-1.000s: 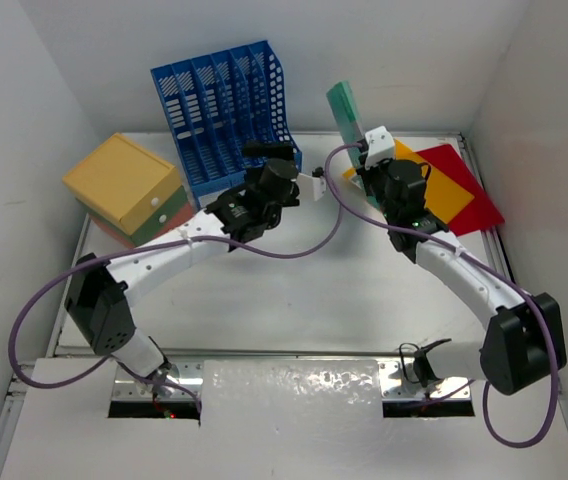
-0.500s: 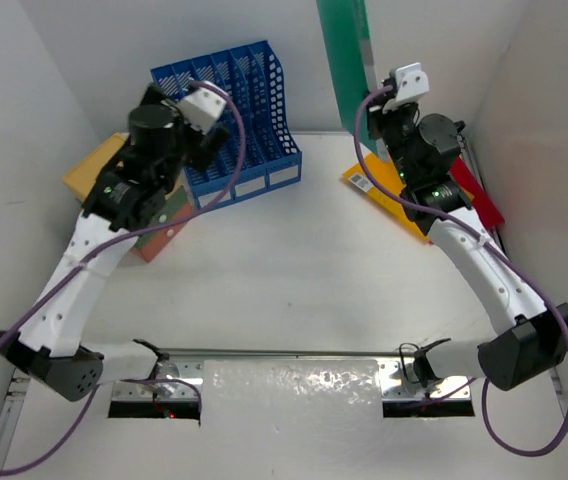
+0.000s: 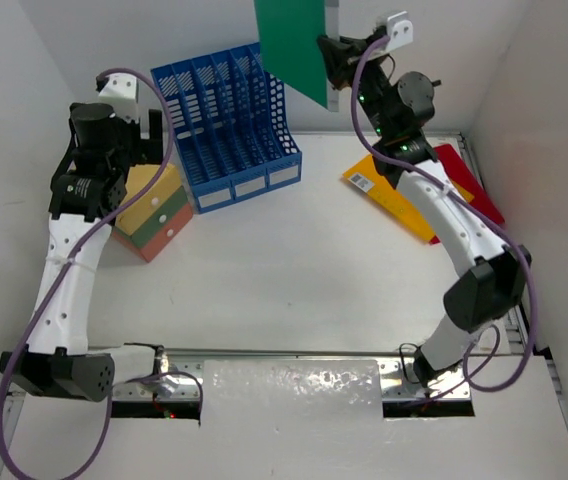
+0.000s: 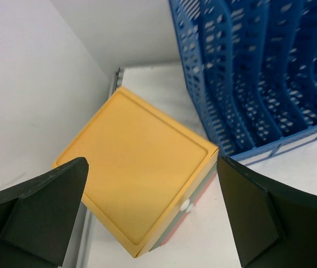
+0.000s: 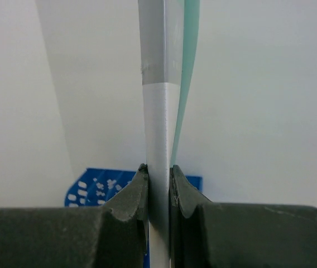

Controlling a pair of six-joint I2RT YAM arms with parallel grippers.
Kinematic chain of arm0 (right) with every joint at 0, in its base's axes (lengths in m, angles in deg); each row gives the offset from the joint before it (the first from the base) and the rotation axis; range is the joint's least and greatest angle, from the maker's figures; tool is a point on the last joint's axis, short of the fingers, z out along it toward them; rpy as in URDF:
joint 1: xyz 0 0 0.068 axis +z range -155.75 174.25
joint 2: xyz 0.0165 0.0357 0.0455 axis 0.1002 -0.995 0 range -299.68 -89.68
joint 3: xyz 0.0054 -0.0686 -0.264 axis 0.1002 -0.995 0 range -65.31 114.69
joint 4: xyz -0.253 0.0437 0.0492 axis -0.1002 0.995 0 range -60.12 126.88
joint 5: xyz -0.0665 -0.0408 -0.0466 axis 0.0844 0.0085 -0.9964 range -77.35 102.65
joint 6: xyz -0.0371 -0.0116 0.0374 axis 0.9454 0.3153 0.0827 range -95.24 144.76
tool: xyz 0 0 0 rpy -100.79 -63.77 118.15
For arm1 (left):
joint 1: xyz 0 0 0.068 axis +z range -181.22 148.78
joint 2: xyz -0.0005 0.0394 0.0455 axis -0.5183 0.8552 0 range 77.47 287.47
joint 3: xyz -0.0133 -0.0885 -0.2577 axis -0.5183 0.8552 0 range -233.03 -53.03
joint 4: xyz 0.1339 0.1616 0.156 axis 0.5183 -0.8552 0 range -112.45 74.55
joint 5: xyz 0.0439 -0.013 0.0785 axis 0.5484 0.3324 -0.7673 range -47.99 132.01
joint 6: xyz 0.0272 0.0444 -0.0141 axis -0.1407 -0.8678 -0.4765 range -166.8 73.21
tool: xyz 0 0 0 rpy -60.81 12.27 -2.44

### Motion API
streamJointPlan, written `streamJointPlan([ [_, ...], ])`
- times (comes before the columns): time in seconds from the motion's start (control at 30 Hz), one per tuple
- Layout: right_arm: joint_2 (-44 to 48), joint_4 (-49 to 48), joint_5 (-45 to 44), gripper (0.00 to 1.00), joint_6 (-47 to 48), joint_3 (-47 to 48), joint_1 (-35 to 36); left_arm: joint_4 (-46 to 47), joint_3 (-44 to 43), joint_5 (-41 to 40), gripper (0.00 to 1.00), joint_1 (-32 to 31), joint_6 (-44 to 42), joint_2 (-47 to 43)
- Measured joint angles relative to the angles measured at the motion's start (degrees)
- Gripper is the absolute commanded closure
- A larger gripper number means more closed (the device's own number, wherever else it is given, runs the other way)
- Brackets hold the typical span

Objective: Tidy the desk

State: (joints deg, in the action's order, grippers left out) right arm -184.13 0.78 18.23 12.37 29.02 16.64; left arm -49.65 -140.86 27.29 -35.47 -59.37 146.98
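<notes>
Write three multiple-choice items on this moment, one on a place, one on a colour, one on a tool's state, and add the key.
1. Where does the drawer box stand?
A. left of the blue file rack
B. on top of a folder
C. inside the rack

2. What colour is the folder held by the right tool?
A. red
B. green
C. yellow

3. How is the left tool?
A. shut on the box
B. open above the box, holding nothing
C. shut on the rack

Key:
1 A, the top view shows the box beside the rack's left end.
2 B, the sheet held aloft is green.
3 B, the left wrist view shows it spread wide over the box's yellow top.
</notes>
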Motion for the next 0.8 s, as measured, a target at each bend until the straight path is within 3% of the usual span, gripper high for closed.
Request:
streamJointPlan([
  [0.53,-26.86,-5.95,-0.59,1.0,-6.29,23.5,1.38,2.93,2.12,1.95,0.01,6.73,-0.07,5.07],
  [0.8,-30.91,-6.78,-2.69,1.0,-4.7,24.5,1.38,5.79,2.29,4.04,0.0,10.29,-0.44,9.9],
])
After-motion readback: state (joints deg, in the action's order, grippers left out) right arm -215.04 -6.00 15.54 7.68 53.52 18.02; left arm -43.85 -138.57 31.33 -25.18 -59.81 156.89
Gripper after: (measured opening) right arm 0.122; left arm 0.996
